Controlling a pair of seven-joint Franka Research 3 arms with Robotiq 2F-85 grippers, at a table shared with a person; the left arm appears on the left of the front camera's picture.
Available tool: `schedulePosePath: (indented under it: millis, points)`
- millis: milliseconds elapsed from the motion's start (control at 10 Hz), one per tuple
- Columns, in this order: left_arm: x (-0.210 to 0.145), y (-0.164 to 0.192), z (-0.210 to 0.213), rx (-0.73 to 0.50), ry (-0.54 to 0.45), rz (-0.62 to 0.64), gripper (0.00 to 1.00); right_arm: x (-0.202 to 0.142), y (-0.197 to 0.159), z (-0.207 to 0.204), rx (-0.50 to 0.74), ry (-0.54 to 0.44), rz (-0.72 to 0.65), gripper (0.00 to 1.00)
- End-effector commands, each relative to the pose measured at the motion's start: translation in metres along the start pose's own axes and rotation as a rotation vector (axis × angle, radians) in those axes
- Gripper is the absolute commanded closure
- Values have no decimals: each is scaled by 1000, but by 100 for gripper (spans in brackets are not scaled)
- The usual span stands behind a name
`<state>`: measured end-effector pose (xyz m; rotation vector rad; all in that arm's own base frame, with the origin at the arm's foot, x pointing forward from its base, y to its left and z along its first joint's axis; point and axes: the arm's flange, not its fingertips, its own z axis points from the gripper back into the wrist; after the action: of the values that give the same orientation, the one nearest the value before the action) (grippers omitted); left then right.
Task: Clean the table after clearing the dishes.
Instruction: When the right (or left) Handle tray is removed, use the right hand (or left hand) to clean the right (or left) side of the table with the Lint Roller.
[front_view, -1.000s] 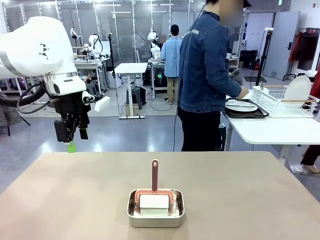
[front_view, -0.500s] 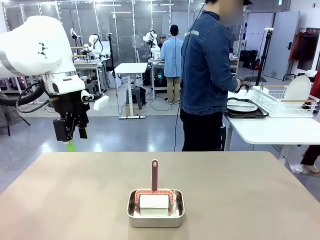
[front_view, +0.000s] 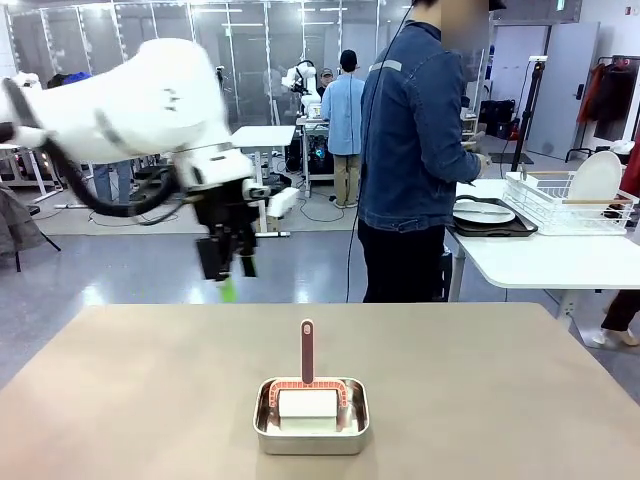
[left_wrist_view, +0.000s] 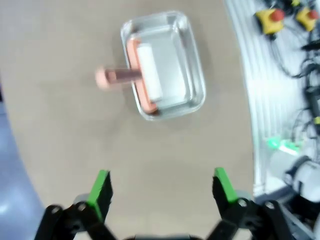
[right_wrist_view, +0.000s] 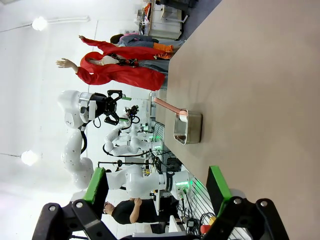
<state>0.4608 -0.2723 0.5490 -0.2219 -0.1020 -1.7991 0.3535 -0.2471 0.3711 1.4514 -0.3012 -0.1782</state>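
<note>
The tan table carries a small steel pan holding a white cleaning pad with an upright pink handle. My left gripper hangs open above the table's far edge, left of the pan. In the left wrist view the left gripper is open and empty, with the pan lying ahead on the table. My right gripper is open and empty too, the pan far ahead on the table. One of the dishes, a white plate, sits on a dark tray at the side table.
A person in a denim shirt stands at the far side, hands at the white side table with a wire dish rack holding a plate. The floor shows beyond the table's far edge.
My left arm has swung to the right, from the table's far left corner towards its middle. The person's hands have shifted near the tray and rack. The pan has not moved.
</note>
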Motion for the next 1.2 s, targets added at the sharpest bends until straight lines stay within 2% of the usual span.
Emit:
schedulePosePath:
  millis: [0,200,300,400,500,700,800,1100]
  points:
    - [37,33,11,-44,86,41,0,-1,4,0,5,0,3,0]
    - [80,49,-4,-68,105,57,0,-1,4,0,5,0,3,0]
    - [94,54,-14,-70,148,66,0,-1,4,0,5,0,3,0]
    - [100,60,-24,-89,150,84,0,-1,4,0,5,0,3,0]
    - [103,64,-36,-62,144,150,0,-1,4,0,5,0,3,0]
    - [102,64,-60,-53,201,206,0,-1,4,0,5,0,3,0]
    - [96,63,-69,-52,183,231,0,-1,4,0,5,0,3,0]
    - [80,70,-95,-74,183,259,0,-1,4,0,5,0,3,0]
